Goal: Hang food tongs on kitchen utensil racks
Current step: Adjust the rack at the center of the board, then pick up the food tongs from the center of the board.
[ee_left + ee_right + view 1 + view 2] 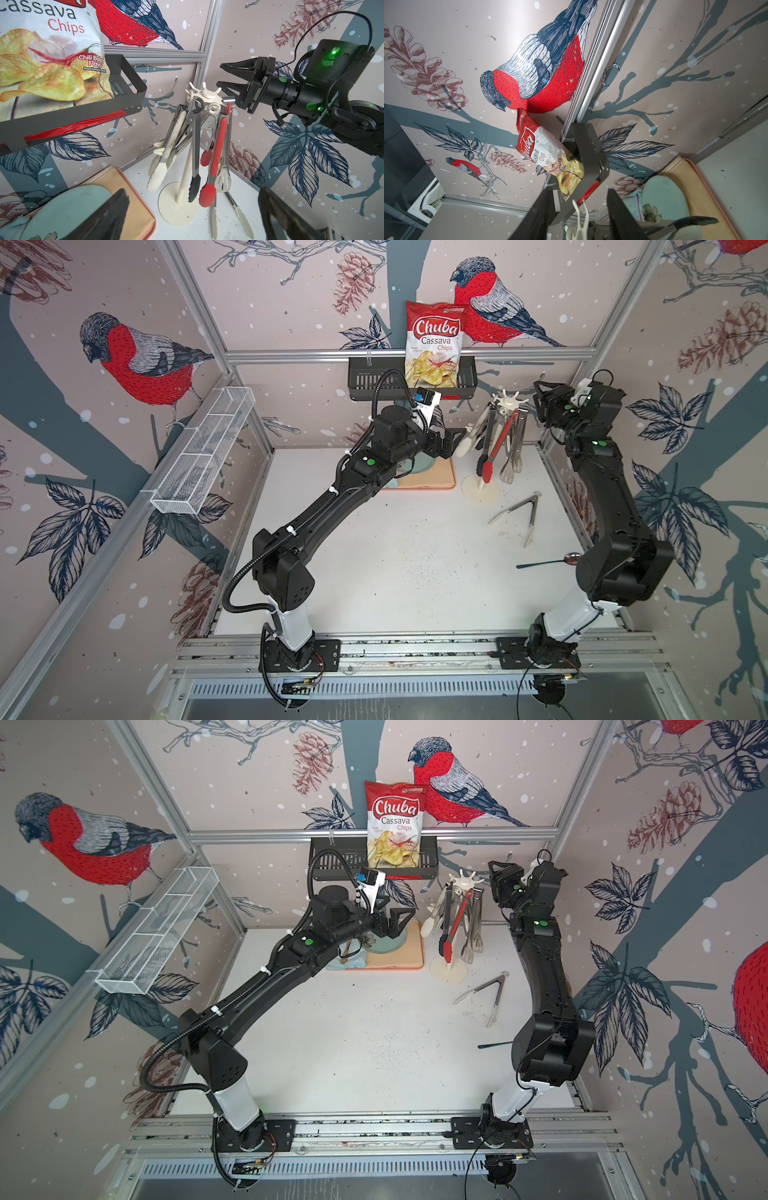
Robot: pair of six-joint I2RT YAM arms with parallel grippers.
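Bag [434,344] in the black slotted basket [365,379] reads "Chuba Cassava Chips", "Chili Balado". Food tongs hang by their loop ends from the cream utensil rack [480,491] at the counter's [395,551] back right: red-tipped tongs [496,448], black-tipped tongs [195,149], white-tipped tongs [160,166] and bare-steel tongs [515,456]. Pale-tipped steel tongs [519,512] lie splayed near the rack's base. Left hand [451,441] is wide and empty beside the rack; right hand [223,75] is at the crown, jaws apart, holding nothing.

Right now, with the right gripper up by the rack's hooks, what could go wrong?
The right gripper is open close beside the crown of the rack; backing out could catch a hook and tip the loaded rack. The steel loop by its lower finger may not be fully hooked, I cannot tell, so those tongs could drop.
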